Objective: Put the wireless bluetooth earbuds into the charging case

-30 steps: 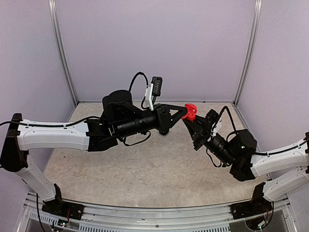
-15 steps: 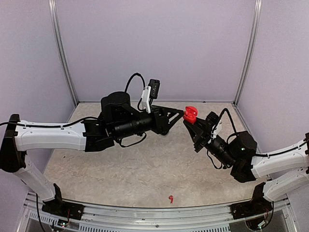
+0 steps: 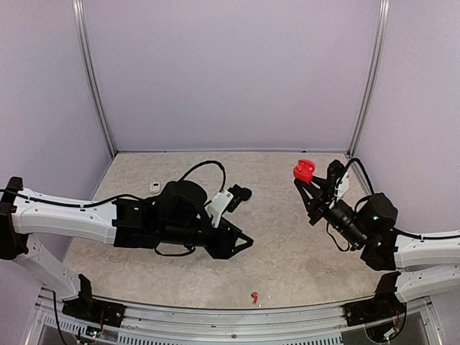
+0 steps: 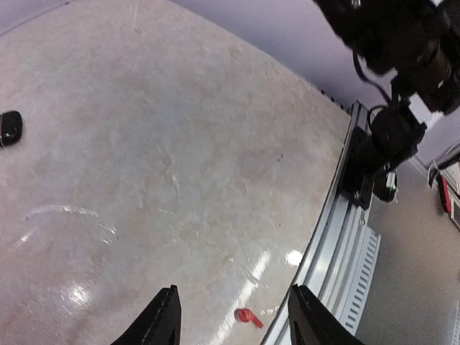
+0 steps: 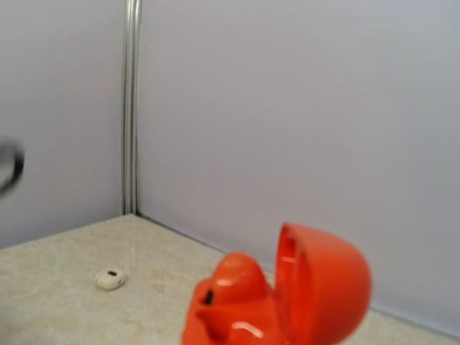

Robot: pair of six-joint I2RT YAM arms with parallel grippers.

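counter (image 3: 287,244) lying bare through the middle | left arm (image 3: 79,215) stretching low across the left half, blocking it | red earbud (image 4: 246,315) sitting just beside the front rail (image 4: 338,237), rail hemming that side | left hand (image 4: 233,291) hanging spread above it, path down lying open | right hand (image 3: 305,180) gripping the red case (image 3: 303,169) up off the counter at right

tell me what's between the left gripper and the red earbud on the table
Only bare table; the top external view shows nothing between the left gripper and the red earbud.
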